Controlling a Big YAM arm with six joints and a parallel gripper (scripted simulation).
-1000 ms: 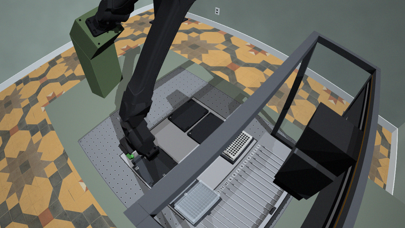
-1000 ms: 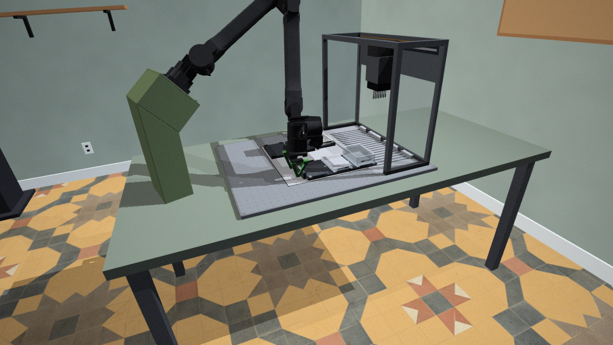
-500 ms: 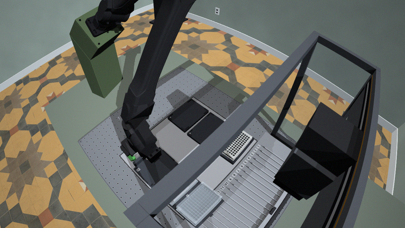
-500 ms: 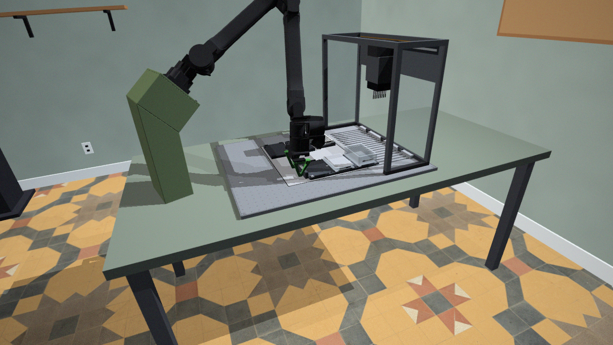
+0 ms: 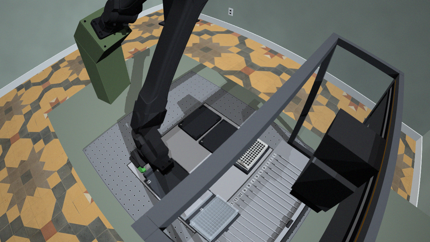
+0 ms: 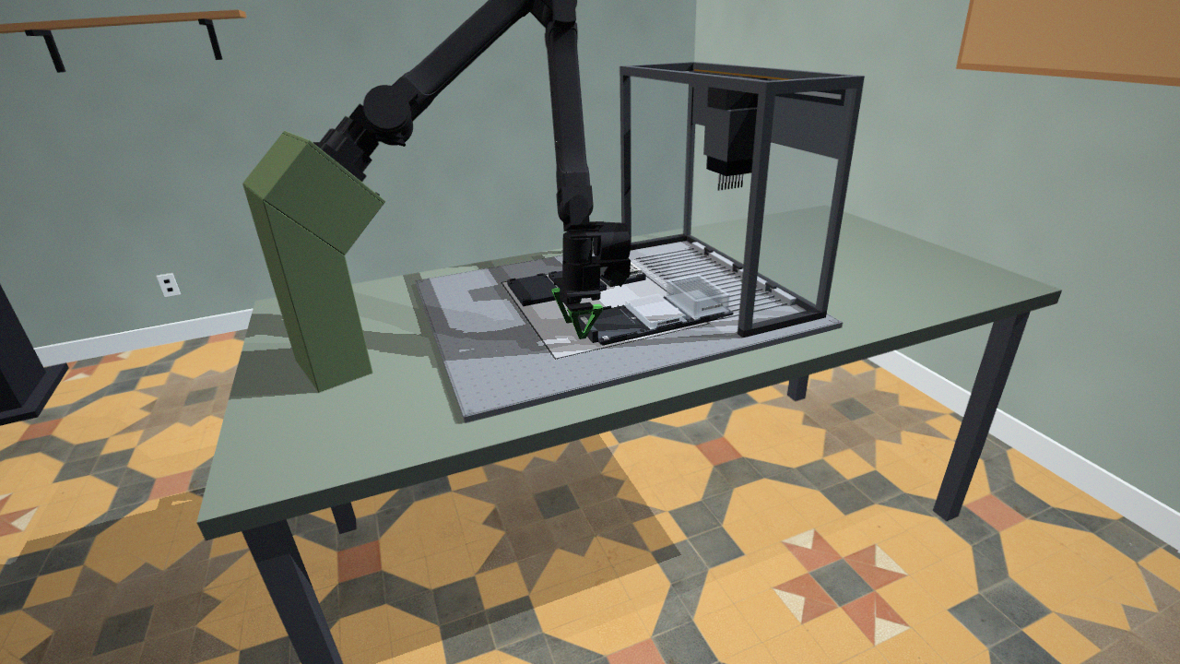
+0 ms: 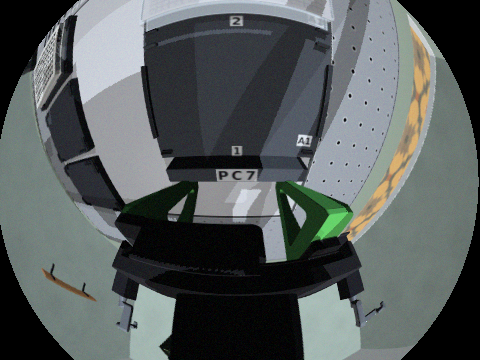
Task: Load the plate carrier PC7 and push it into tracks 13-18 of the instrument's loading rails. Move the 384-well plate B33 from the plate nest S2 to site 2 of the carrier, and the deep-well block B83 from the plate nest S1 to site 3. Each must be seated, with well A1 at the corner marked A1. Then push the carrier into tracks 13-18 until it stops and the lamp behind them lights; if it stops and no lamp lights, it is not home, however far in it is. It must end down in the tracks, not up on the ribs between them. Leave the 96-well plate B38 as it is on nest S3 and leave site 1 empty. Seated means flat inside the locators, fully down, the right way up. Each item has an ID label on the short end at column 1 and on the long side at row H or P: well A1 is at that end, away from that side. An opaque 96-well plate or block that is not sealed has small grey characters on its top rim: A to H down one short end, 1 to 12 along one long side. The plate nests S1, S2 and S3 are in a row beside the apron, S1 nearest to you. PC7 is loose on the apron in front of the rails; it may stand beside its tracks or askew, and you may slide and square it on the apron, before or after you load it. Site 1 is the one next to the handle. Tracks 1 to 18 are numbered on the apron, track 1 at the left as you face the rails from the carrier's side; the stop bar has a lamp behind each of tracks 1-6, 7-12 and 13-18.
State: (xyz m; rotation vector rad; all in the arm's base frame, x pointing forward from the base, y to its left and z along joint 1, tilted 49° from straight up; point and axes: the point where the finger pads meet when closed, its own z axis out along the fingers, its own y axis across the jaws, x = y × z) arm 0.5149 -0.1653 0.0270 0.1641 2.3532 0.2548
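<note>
— Where is the carrier PC7 (image 7: 235,94), and what are you working with?

— It lies on the apron (image 5: 186,147), near end toward you, far end already at the loading rails (image 5: 264,192). Your gripper (image 7: 235,196) stands apart and empty, fingers either side of the handle (image 7: 236,170), just behind it. Site 1 is bare; a clear plate (image 5: 214,217) sits further along the carrier

— How will it handle?

— You can judge it stiff, long and fairly slick on the apron, so it will likely yaw if you push off-centre. Press square on the middle of the handle; do not pinch the thin rim

— And room to move?

— The instrument frame's top beam is high above the deck, so keep your wrist low and near. The dark nests (image 5: 200,121) lie to one side, the 96-well plate B38 (image 5: 252,154) beyond them; stay off it
</note>
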